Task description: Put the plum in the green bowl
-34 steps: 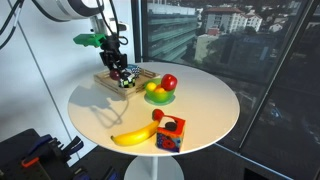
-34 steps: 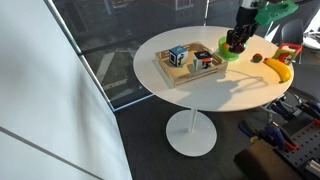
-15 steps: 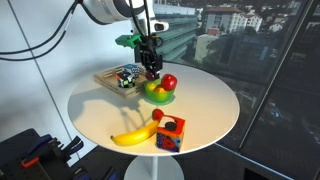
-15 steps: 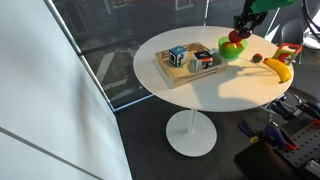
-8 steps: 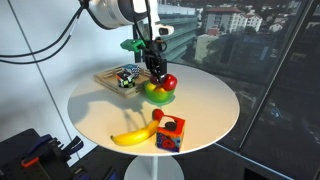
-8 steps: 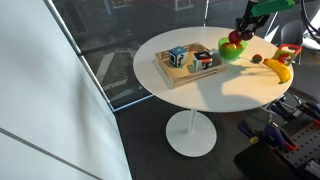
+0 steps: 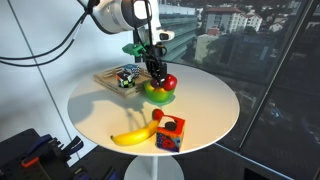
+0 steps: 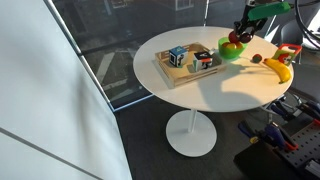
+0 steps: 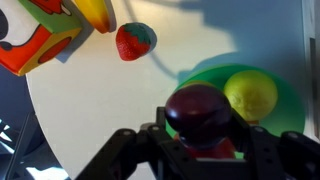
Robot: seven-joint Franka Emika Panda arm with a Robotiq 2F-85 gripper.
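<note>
I have the gripper [image 9: 205,142] clamped on the plum [image 9: 200,108] right over the green bowl [image 9: 292,112]; pickup done, lowering and release left

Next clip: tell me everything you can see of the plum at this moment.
The plum is small, round and dark maroon, with smooth, slightly glossy skin. In the wrist view it sits clamped in the gripper, directly over the green bowl and beside a yellow fruit lying in that bowl. Whether it touches the bowl cannot be told. In the first exterior view the gripper largely hides it.
</note>
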